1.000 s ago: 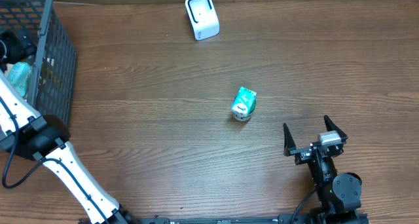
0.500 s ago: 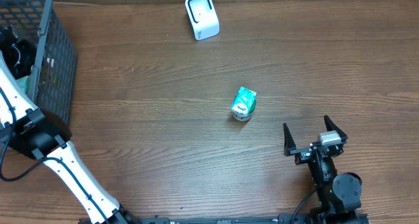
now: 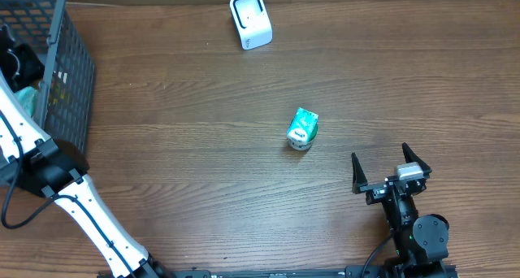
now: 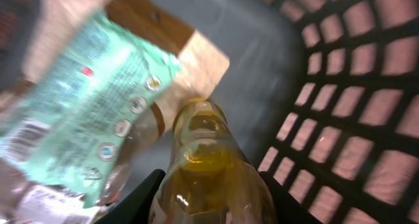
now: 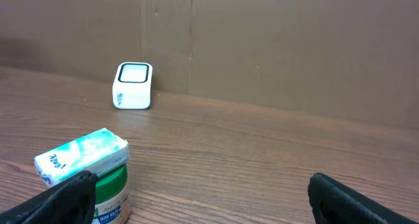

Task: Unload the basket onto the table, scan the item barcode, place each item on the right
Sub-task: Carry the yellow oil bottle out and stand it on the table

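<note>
Clear bottle (image 4: 209, 165) of amber liquid, down inside the grey mesh basket (image 3: 73, 67) at the table's left end, pressed against a mint-green packet (image 4: 85, 112) and a brown-and-tan box (image 4: 190, 54); view blurred. White rounded scanner (image 3: 250, 19), pale window on top, near the far edge. Teal pack (image 5: 82, 155) atop a green tub (image 5: 111, 185), mid-table.

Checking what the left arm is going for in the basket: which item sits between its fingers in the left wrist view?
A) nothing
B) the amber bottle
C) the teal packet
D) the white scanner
B: the amber bottle fills the gap between the left fingers, while the teal packet lies off to one side.
</note>
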Action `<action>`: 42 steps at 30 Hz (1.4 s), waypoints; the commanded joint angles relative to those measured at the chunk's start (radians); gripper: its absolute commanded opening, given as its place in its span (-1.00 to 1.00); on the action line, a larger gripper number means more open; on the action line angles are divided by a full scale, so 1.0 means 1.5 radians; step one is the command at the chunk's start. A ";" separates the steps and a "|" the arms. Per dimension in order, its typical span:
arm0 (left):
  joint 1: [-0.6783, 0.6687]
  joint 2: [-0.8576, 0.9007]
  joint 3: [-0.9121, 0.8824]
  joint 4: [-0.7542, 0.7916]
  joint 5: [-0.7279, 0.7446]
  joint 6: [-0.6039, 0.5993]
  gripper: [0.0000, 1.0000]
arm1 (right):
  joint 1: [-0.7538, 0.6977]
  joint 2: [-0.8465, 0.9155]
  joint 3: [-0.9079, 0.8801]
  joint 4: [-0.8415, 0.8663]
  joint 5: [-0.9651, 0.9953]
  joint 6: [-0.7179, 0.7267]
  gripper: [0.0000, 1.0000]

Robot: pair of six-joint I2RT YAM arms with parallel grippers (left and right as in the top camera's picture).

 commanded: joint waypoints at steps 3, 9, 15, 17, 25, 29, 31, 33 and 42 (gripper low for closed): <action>-0.006 -0.082 0.062 0.016 -0.003 -0.046 -0.24 | 0.003 -0.005 -0.007 0.003 0.002 -0.001 1.00; -0.010 -0.202 0.062 0.017 0.003 -0.097 -0.25 | 0.003 -0.005 -0.007 0.003 0.002 -0.001 1.00; -0.045 -0.318 0.062 -0.002 0.026 -0.116 -0.25 | 0.003 -0.005 -0.007 0.003 0.002 -0.001 1.00; -0.068 -0.356 0.062 -0.019 0.025 -0.116 -0.25 | 0.003 -0.005 -0.007 0.003 0.002 -0.001 1.00; -0.242 -0.413 0.049 -0.044 0.018 -0.115 -0.28 | 0.003 -0.005 -0.007 0.003 0.002 -0.001 1.00; -0.347 -0.413 -0.018 -0.044 0.007 -0.116 -0.27 | 0.003 -0.005 -0.007 0.003 0.002 -0.001 1.00; -0.394 -0.413 -0.069 -0.044 0.007 -0.118 -0.26 | 0.003 -0.005 -0.007 0.003 0.002 -0.001 1.00; -0.441 -0.413 -0.134 -0.044 0.002 -0.119 -0.25 | 0.003 -0.005 -0.007 0.003 0.002 -0.001 1.00; -0.625 -0.413 -0.448 -0.002 -0.167 -0.226 -0.20 | 0.003 -0.005 -0.007 0.003 0.002 -0.001 1.00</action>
